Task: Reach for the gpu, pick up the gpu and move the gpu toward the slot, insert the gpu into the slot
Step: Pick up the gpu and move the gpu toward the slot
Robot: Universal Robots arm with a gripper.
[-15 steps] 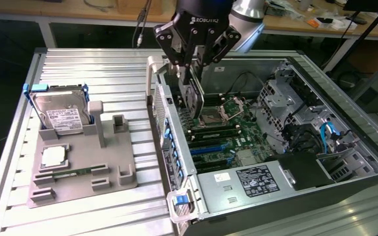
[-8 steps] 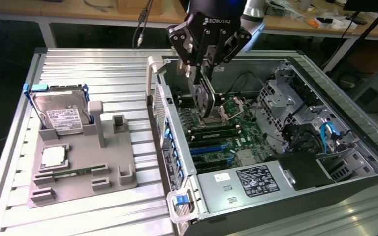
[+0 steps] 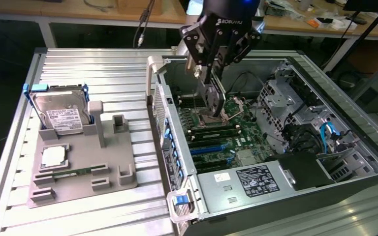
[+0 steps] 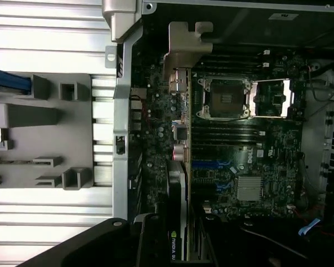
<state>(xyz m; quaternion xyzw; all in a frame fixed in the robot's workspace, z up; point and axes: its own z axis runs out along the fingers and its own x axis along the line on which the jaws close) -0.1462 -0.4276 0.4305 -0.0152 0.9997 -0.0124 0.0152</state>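
My gripper (image 3: pixel 208 69) hangs over the open computer case, shut on the gpu (image 3: pixel 214 98). The card is held upright and edge-on above the green motherboard (image 3: pixel 241 123). In the wrist view the gpu (image 4: pixel 181 167) runs as a thin dark strip from my gripper (image 4: pixel 178 247) out to its metal bracket (image 4: pixel 185 47), near the case's side wall. The blue slot (image 3: pixel 208 147) lies on the board nearer the camera than the card and apart from it. In the wrist view the slot (image 4: pixel 211 165) lies beside the card's edge.
The case (image 3: pixel 169 128) has metal walls, a drive cage (image 3: pixel 287 98) and a labelled power supply (image 3: pixel 258 182). The processor socket (image 4: pixel 222 100) lies close under the card. On the exterior view's left, a grey fixture (image 3: pixel 84 167) holds a hard drive (image 3: pixel 61 115) and a memory stick (image 3: pixel 71 172).
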